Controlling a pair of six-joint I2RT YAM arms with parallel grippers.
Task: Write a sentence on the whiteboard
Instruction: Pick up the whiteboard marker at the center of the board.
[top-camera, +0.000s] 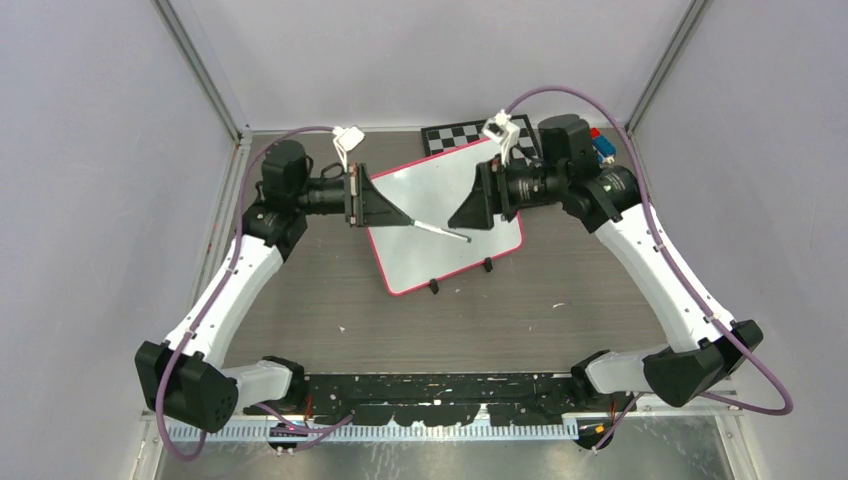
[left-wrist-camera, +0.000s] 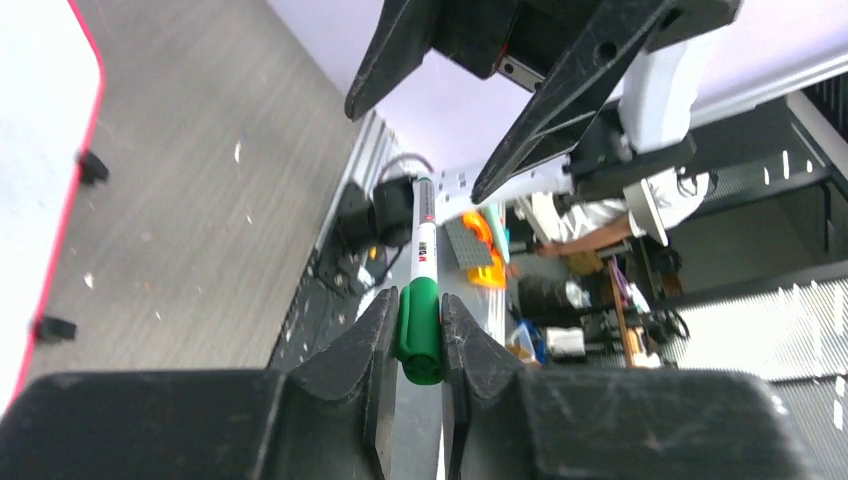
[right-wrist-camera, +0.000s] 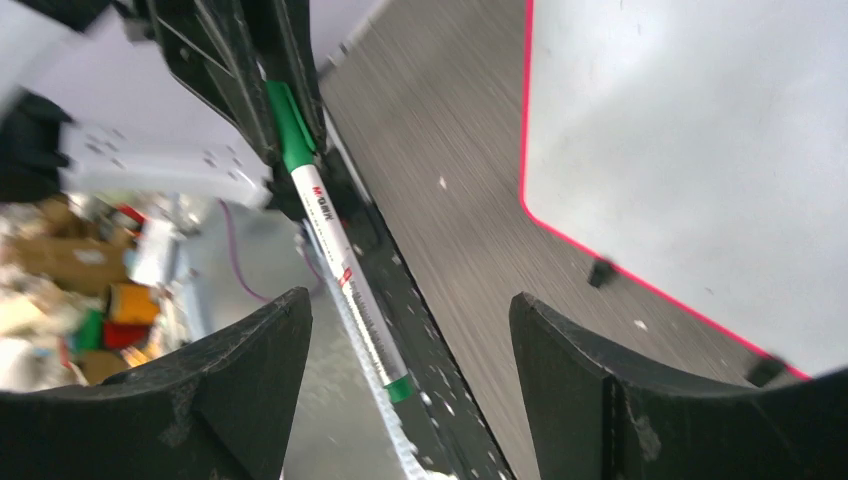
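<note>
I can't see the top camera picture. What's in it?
The left gripper holds a marker over a whiteboard that looks blank. The right gripper faces it, open, close to the marker's free end. A chequered board lies behind them.

The whiteboard (top-camera: 430, 190) lies on the table (top-camera: 560, 290), chequered board (top-camera: 455, 135) behind it. Above it, left gripper (top-camera: 405, 220) faces right gripper (top-camera: 455, 222), the marker (top-camera: 440, 231) between them, seemingly clear of the board.
</note>
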